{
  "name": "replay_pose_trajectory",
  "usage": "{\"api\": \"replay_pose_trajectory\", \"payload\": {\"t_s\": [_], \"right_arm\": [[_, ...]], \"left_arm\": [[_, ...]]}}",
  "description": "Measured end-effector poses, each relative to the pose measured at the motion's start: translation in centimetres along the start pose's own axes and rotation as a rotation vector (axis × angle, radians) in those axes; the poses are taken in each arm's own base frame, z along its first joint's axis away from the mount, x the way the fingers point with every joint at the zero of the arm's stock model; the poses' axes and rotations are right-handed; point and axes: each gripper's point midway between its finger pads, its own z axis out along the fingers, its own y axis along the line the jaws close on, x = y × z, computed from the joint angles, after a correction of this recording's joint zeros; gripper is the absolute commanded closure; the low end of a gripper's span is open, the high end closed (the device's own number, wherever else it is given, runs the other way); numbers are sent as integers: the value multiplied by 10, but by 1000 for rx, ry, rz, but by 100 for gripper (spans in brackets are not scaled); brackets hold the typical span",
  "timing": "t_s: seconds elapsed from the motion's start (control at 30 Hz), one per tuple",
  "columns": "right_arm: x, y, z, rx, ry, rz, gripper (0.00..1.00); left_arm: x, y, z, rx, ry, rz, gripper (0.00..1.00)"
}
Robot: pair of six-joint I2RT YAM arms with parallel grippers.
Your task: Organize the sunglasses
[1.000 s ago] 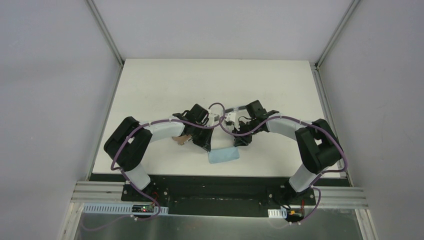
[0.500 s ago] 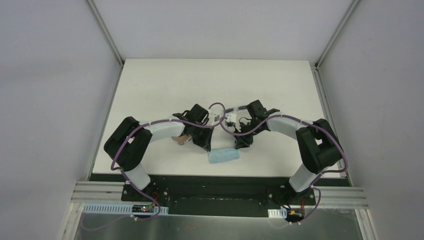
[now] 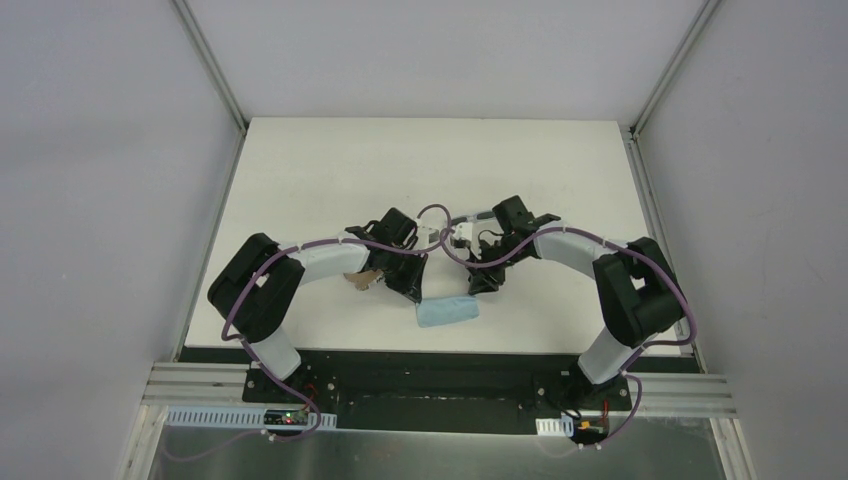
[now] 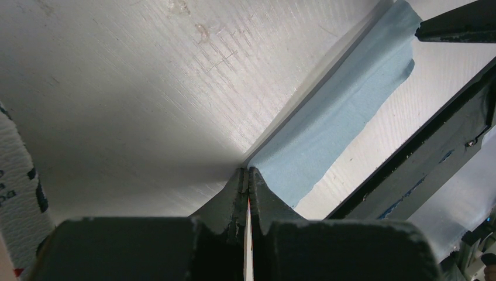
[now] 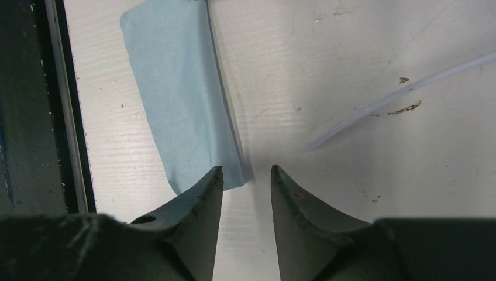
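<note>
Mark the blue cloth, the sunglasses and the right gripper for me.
blue cloth point(image 5: 181, 99), right wrist view, middle of the fabric.
sunglasses point(image 5: 374, 109), right wrist view, thin white temple arm.
right gripper point(image 5: 245, 168), right wrist view, gap between the open jaws.

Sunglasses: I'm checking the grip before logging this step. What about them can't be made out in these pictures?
- Right wrist: of the sunglasses only one slim white temple arm shows, cut off by the right edge.
- Top external: both wrists cover the frame and lenses.
- Left wrist: the shut left gripper pinches a corner of the blue cloth.
</note>
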Motion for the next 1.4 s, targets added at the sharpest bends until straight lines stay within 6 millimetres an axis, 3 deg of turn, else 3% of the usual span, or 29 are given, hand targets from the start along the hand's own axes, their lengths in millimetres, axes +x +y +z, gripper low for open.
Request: {"api": "replay_pose_trajectory", "payload": {"t_s": [0.37,0.83,1.13,1.4], "right_arm": [[2,9,1,-34,11,-5,56],[4,0,1,9,28,-17,57],[-2,14,-2,-33,11,-27,53],[9,13,1,-15,37,-12,55]], "left_arm": [[0,0,0,0,0,0,100],[0,0,0,0,0,0,100],[0,0,0,0,0,0,100],[0,0,0,0,0,0,100]]}}
